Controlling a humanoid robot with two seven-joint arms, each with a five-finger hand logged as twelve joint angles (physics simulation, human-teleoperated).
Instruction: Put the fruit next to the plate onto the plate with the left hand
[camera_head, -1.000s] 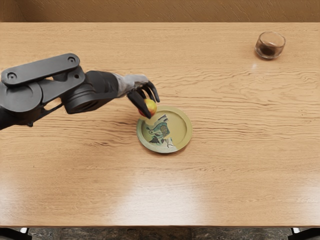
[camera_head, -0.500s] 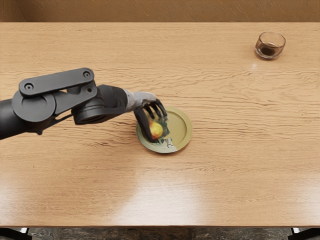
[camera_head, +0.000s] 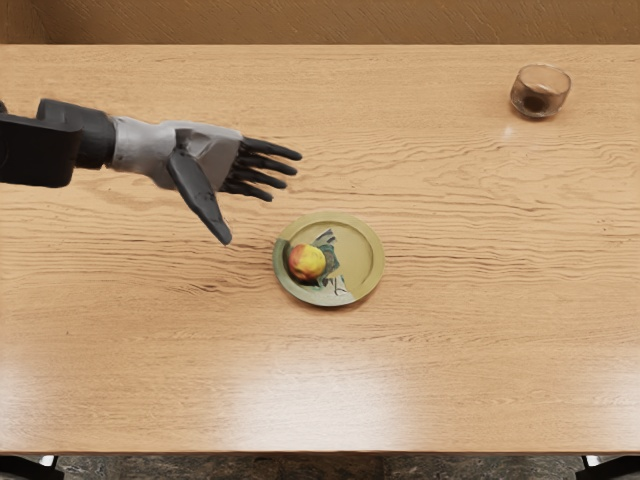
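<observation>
Left hand (camera_head: 212, 160) sits at about 10 o'clock from the plate (camera_head: 371, 262). Its arm comes in from the left edge of my view, dark forearm first, then a grey wrist. I read the hand as spread wide and holding nothing. The four dark fingers (camera_head: 268, 151) fan out toward 3 o'clock with gaps between them. The thumb (camera_head: 205, 205) sticks out long toward 5 o'clock. The thumb tip ends near the plate's rim on its 9 to 10 o'clock side, but bare wood shows between them. I see no contact between the hand and the plate or the fruit. How high the palm is above the table I can't tell from this one view.

Fruit (camera_head: 307, 262) is on the plate: round, yellow with a red blush. It sits on the left half, about 9 o'clock from the plate's centre and inside the rim. It partly covers the painted picture in the middle of the plate.

The plate is round with an olive-gold rim. It lies flat on the table (camera_head: 450, 350), roughly mid-table in my view.

A small clear glass (camera_head: 540, 90) with something dark in the bottom stands upright at about 2 o'clock from the plate. It is well apart from the plate, near the far right corner of the table.

The table is light wood with strong grain, and a soft glare patch lies at about 6 o'clock from the plate, toward the near edge
</observation>
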